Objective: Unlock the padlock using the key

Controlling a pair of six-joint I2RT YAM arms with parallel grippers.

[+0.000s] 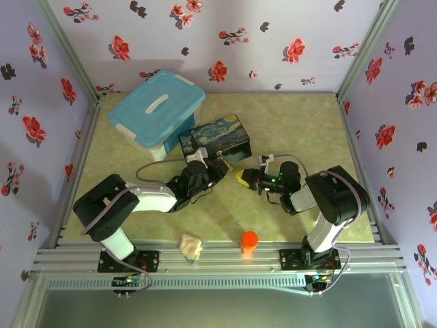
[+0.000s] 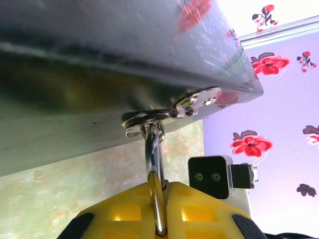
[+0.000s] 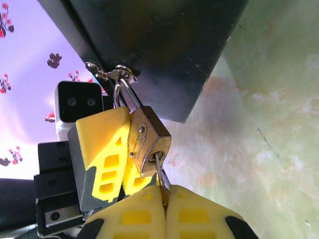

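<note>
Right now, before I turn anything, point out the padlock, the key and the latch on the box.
padlock (image 3: 147,142), right wrist view, on its brass body.
key (image 3: 159,172), right wrist view, on the blade below the keyhole.
latch (image 2: 143,119), left wrist view, on its silver ring.

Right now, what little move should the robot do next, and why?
Probably twist the key gently. It is already in the keyhole of the padlock, pinched by the right hand, while the left hand grips the padlock and its shackle looks shut through the hasp of the box.
</note>
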